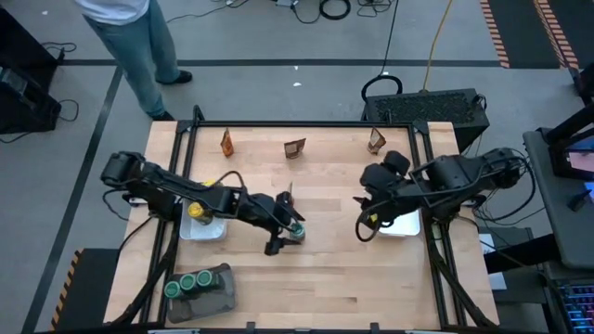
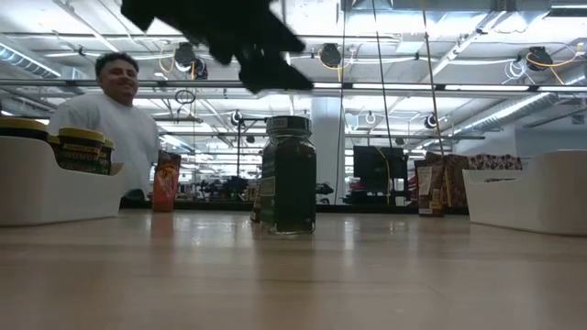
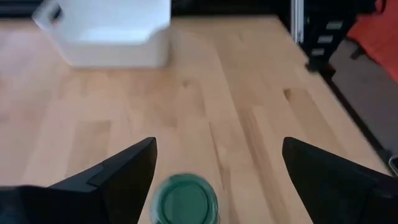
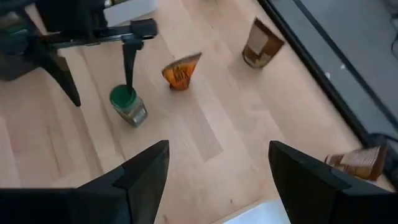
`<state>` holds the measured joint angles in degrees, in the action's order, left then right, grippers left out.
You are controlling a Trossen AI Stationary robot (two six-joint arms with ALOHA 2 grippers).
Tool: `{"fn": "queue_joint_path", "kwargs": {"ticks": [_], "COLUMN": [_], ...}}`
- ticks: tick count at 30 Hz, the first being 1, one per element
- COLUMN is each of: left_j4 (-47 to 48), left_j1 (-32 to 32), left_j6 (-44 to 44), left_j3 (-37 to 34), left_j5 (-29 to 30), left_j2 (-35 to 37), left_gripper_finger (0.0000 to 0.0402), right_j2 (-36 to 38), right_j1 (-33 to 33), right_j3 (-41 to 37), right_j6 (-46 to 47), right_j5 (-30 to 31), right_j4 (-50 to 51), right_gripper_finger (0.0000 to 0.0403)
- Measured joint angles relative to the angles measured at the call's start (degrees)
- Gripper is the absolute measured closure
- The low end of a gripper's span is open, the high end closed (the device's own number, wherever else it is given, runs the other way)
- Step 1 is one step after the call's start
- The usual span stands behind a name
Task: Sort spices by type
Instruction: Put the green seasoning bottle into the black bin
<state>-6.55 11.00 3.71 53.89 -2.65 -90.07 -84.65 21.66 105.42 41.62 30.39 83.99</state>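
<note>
A small jar with a green lid (image 1: 296,229) stands upright on the table's middle, also seen in the low view (image 2: 289,174). My left gripper (image 1: 286,224) hovers over it, open. In the left wrist view the lid (image 3: 185,199) shows between the two fingers (image 3: 217,155), nearer one of them, with a gap on both sides. My right gripper (image 1: 364,218) is moving, open by the right white tray; its wrist view (image 4: 217,155) looks at the same jar (image 4: 127,104). Three brown-orange packets (image 1: 226,142) (image 1: 295,148) (image 1: 376,141) stand along the far edge.
A white tray (image 1: 215,232) left of the jar holds a yellow-lidded jar (image 1: 196,211). Another white tray (image 1: 406,224) sits at the right. A dark grey tray (image 1: 221,289) near the front left holds green-lidded jars (image 1: 188,282). A person (image 1: 130,37) stands beyond the far left corner.
</note>
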Motion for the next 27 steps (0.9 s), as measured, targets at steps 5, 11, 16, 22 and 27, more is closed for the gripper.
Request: {"fn": "queue_joint_path", "kwargs": {"ticks": [5, 11, 16, 22, 27], "left_j4": [-0.81, -1.43, -0.76, 1.73, 1.91], "left_j1": [-0.11, -0.15, -0.15, -0.17, -0.15], "left_j6": [-0.03, -0.27, -4.24, -5.62, -5.65], "left_j3": [0.00, 0.00, 0.00, 0.00, 0.00], "left_j5": [-0.16, 0.03, 3.75, 4.56, 4.57], "left_j2": [-4.19, -5.96, -5.98, -6.00, -6.00], "left_gripper_finger": [0.0052, 0.0052, 0.0052, 0.0052, 0.0052], "right_j2": [6.76, 13.02, 14.17, 14.17, 14.17], "right_j1": [0.23, 0.25, 0.21, 0.21, 0.21], "right_j3": [-12.74, -23.35, -25.19, -25.24, -25.24], "right_j6": [4.85, 5.82, 5.76, 4.47, 4.25], "right_j5": [-0.34, -1.21, -1.71, -1.77, -1.75], "right_j4": [-7.27, -18.76, -21.43, -23.62, -24.14], "right_gripper_finger": [0.0144, 0.0145, 0.0145, 0.0145, 0.0145]}}
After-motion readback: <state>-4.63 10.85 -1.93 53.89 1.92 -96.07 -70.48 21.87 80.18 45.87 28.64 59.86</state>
